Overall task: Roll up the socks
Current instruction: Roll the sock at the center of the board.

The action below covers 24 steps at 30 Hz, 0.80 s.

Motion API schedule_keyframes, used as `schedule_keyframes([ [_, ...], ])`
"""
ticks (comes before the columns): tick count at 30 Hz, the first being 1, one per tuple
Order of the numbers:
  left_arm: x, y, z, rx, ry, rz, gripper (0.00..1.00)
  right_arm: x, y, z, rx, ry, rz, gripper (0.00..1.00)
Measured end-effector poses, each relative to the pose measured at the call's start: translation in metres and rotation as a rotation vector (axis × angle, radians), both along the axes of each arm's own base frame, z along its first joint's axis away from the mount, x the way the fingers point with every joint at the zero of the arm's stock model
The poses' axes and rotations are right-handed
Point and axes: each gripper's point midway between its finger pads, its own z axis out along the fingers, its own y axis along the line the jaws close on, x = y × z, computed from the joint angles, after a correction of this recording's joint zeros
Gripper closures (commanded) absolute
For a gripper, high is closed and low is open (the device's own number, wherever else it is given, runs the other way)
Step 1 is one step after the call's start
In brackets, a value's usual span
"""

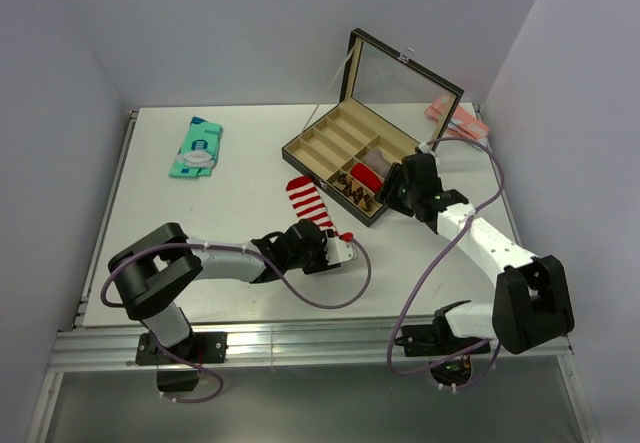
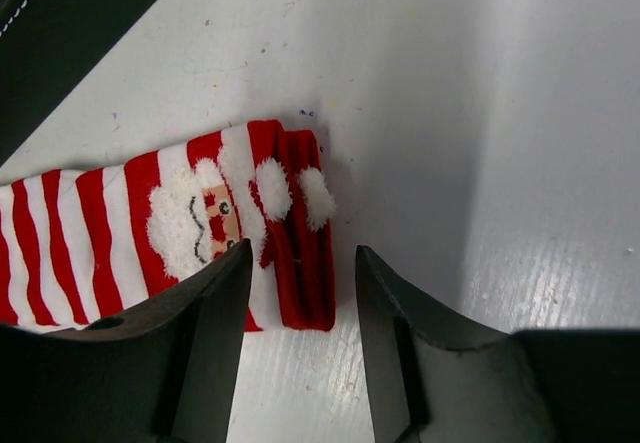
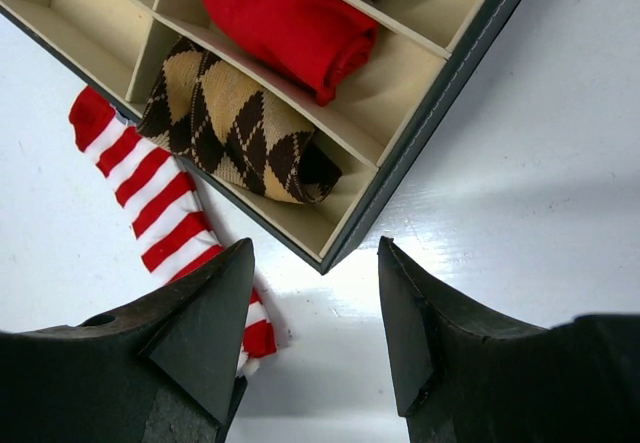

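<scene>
Far left on the surface I see a teal packet, well apart from everything else. Moving right, my left gripper is low over the surface with its jaws apart, holding nothing. In the left wrist view the folded red end of the striped Santa sock sits in the gap between the two fingers; I cannot tell whether either finger touches the fabric. That sock lies flat on the surface, its other end running up against the outer wall of the divided box. The box stands open with its lid raised. In its nearest compartment lies the brown argyle sock, bundled lengthwise, and in the next compartment a plain red roll. My right gripper hangs above the near corner of the box, jaws apart and gripping nothing. Behind the box, at the far right, lies a pink packet.
</scene>
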Motion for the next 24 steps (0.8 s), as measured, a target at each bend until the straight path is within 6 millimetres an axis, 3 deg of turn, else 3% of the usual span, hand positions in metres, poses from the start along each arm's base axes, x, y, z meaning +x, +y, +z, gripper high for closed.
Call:
schedule_keyframes([
  [8,0.004,-0.002,-0.005,-0.006,-0.034,-0.007,0.65,-0.003,-0.001,0.000,-0.001,-0.006,0.003,0.44],
  [18,0.002,0.002,-0.007,0.012,0.068,-0.067,1.00,-0.004,0.001,0.000,-0.002,-0.006,0.024,0.48],
  [24,-0.003,0.012,0.002,0.044,0.227,-0.126,1.00,-0.005,0.004,0.001,-0.011,-0.013,0.053,0.51],
])
